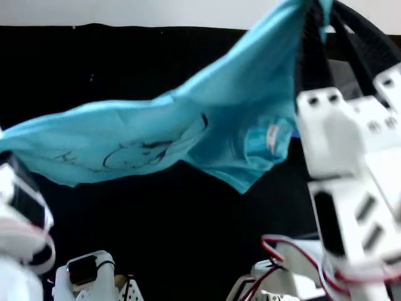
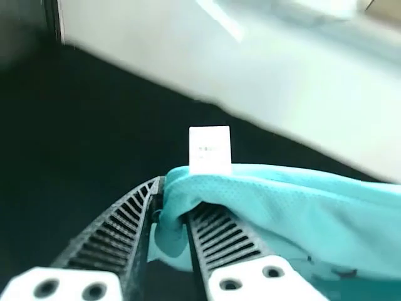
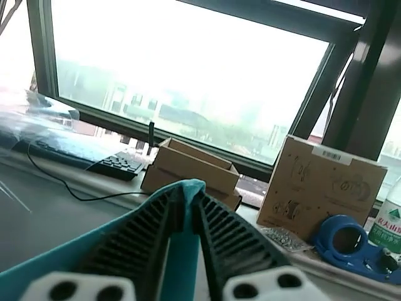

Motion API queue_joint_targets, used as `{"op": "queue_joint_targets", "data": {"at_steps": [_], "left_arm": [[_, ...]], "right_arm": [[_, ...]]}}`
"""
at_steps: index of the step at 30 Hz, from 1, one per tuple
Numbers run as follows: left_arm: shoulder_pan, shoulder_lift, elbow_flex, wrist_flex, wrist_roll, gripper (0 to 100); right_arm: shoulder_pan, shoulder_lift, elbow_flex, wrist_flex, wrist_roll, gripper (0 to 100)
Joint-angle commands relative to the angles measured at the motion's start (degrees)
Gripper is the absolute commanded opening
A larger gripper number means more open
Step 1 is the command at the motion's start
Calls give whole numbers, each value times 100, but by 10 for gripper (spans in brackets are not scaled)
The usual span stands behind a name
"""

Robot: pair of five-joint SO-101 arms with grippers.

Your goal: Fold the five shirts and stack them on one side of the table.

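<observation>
A cyan shirt (image 1: 156, 132) with a dark line drawing hangs stretched in the air above the black table (image 1: 156, 238). My right gripper (image 1: 311, 19) is raised high at the back right, shut on one end of the cloth (image 3: 185, 251). My left gripper (image 2: 172, 188) is shut on another edge of the cyan shirt (image 2: 282, 207), right beside its white label (image 2: 210, 149). In the high view that end of the shirt runs to the left edge, above the left arm (image 1: 22, 207). A loose corner with a tag sags in the middle (image 1: 263, 150).
The arms' bases and red cables (image 1: 282, 263) sit at the table's near edge. Beyond the table, the right wrist view shows a sill with cardboard boxes (image 3: 319, 188), a keyboard (image 3: 119, 164) and a blue tape dispenser (image 3: 348, 241).
</observation>
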Motion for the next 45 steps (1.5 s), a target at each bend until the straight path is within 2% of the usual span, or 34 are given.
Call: {"op": "queue_joint_targets", "data": {"at_steps": [1,17,22,28,31,34,38,45], "left_arm": [[-66,-171,31,-246,-18,8],[-66,-171,321,97,-9,8],[-66,-163,1402,-413,-18,8],[-75,110,2800,-1495,-202,8],[-75,655,2466,-1512,-185,8],[-75,1024,1648,-1292,-185,8],[-31,1235,541,-703,-185,8],[-31,1341,-602,79,-185,8]], "right_arm": [[57,-251,-251,-136,79,7],[40,-426,-75,136,53,7],[22,31,796,40,35,7],[22,1112,1701,-673,-308,7],[22,1569,1833,-1059,-316,7],[22,1622,1833,-1015,-316,7],[22,1305,1833,-804,-316,7],[22,374,1833,-541,-316,7]]}}
